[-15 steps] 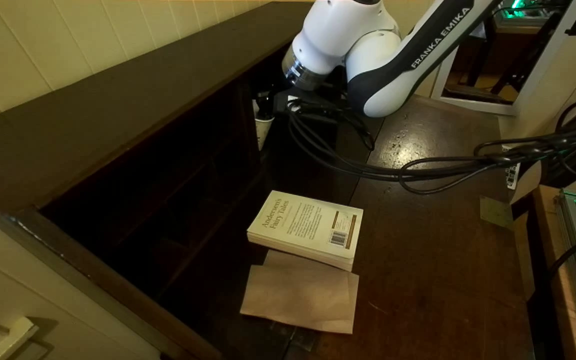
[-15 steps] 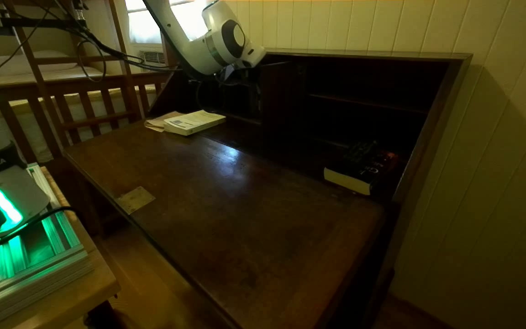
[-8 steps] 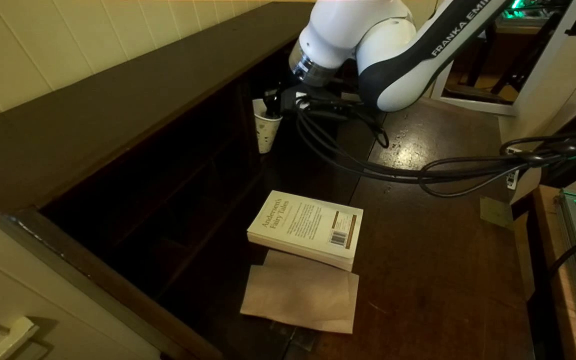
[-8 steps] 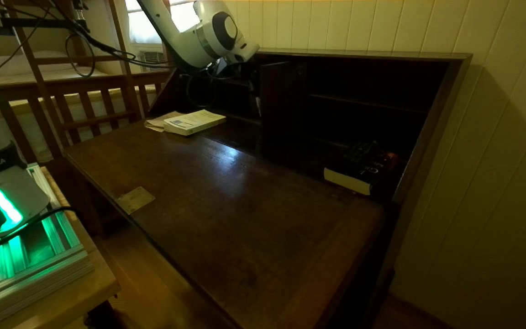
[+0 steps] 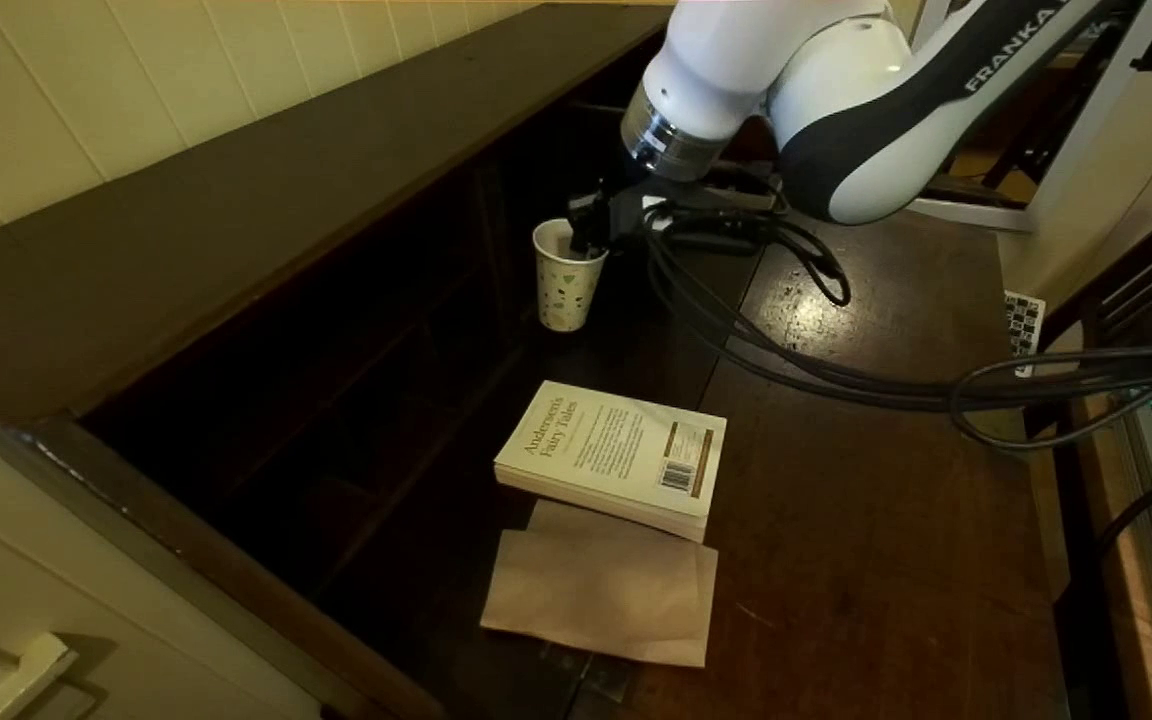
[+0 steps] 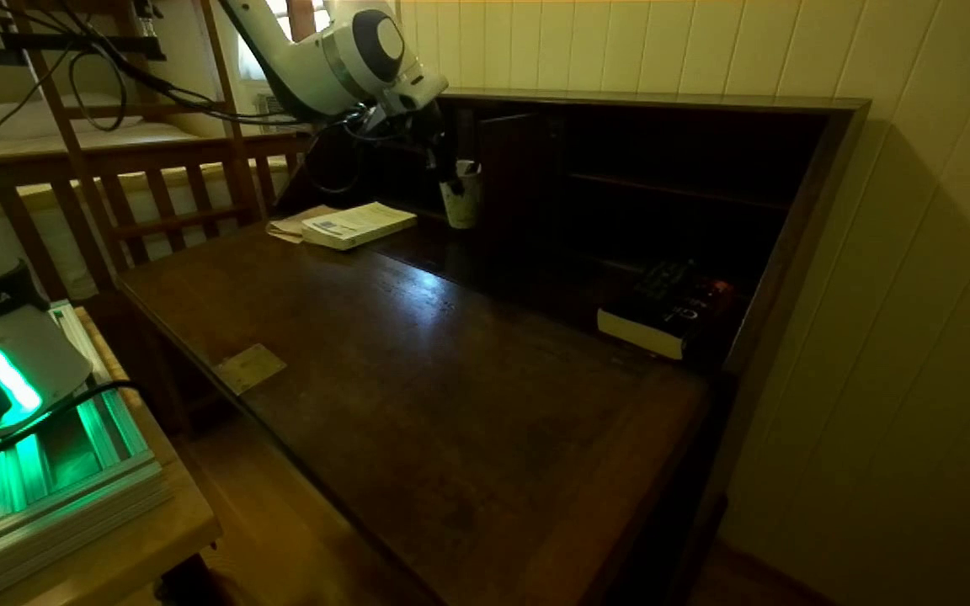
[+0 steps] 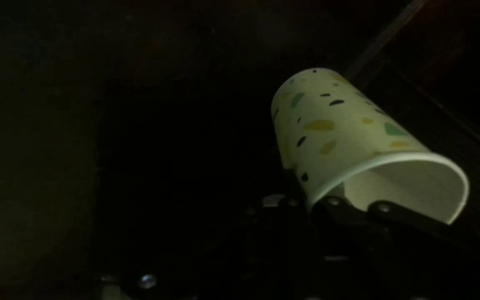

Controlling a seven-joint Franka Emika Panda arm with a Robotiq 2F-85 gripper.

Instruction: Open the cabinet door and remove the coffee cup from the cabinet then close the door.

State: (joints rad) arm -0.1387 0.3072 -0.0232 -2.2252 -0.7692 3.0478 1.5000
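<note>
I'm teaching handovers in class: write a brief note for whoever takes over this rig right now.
The black two-finger gripper is shut on the rim of the white tapered paper cup with coloured flecks.
Where: the cup appears to be just outside the long dark brown wooden cabinet; its narrow dark brown wooden door stands open.
Done: door open, cup apparently out.
Left: probably set the cup down, then close the door.

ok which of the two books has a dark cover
The black book, at the end of the cabinet away from the brown paper; the other book, Andersen's Fairy Tales, beside that paper, is pale.
</note>
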